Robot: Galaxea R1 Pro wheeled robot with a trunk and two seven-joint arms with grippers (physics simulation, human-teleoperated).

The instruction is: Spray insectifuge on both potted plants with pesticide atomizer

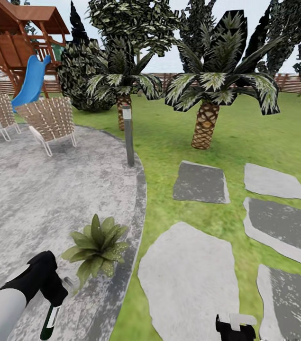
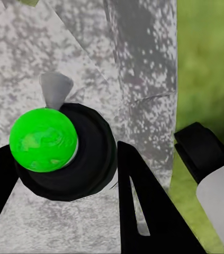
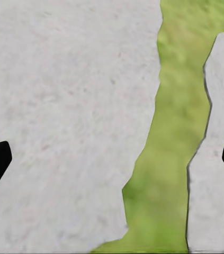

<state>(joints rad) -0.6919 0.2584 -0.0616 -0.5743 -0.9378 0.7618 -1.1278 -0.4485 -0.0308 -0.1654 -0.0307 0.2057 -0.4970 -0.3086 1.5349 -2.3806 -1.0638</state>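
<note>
My left gripper [image 1: 50, 296] is shut on the pesticide atomizer [image 1: 50, 323], a dark-green bottle with a white label that hangs down over the paving. Its pale grey spray head [image 1: 69, 284] points toward a potted plant [image 1: 98, 246], a low rosette of broad green leaves at the paving's edge, just beyond the nozzle. In the left wrist view the atomizer [image 2: 44, 140] shows end-on between the black fingers [image 2: 143, 211], with the spray head [image 2: 55, 87] beyond it. The other potted plant is out of view. My right gripper [image 1: 235, 327] hangs open over a stepping stone [image 3: 64, 106].
Mottled grey paving [image 1: 27, 199] lies to the left, and lawn with stepping stones [image 1: 188, 279] to the right. A grey lamp post [image 1: 128, 135] stands at the paving edge. Two palms [image 1: 207, 118], wicker chairs [image 1: 50, 123], a play tower with a blue slide [image 1: 29, 80] and the fence stand behind.
</note>
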